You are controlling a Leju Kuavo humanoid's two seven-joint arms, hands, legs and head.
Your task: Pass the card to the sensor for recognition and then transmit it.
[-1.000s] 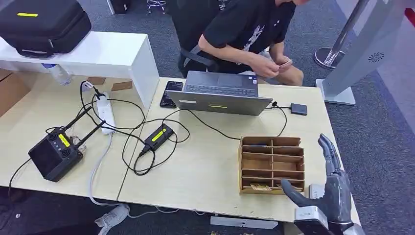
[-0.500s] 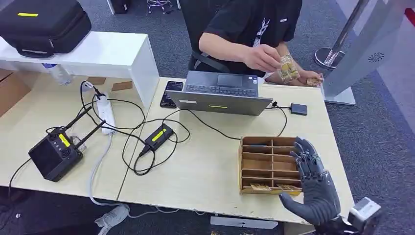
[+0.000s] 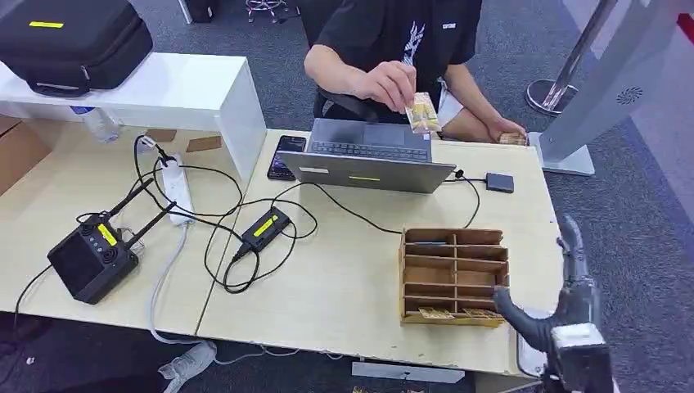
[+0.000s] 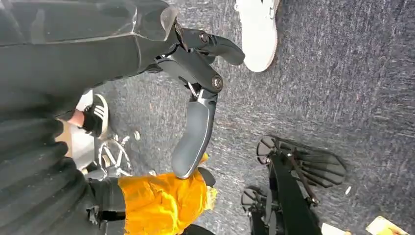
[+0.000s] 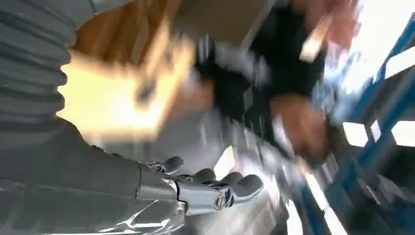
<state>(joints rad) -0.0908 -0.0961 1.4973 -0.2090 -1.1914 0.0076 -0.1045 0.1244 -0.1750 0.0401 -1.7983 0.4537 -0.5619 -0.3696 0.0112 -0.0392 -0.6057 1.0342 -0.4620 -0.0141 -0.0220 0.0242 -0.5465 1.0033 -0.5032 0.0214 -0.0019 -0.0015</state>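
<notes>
Card (image 3: pixel 423 112) is in the person's hand (image 3: pixel 391 83) far beyond your empty, spread right hand (image 3: pixel 563 304) (left hand (image 4: pixel 195 93) hangs empty too).

Table contents and surroundings, seen from the head view.

A silver laptop (image 3: pixel 368 160) is set open at the far edge of the table (image 3: pixel 344 278), with a black phone (image 3: pixel 286 157) just beside it. A white power strip (image 3: pixel 177 187), a black antenna unit (image 3: pixel 92 259) and looped black cables (image 3: pixel 245 237) are spread nearby. A black case (image 3: pixel 74 41) is kept on a white shelf (image 3: pixel 164 94).
</notes>
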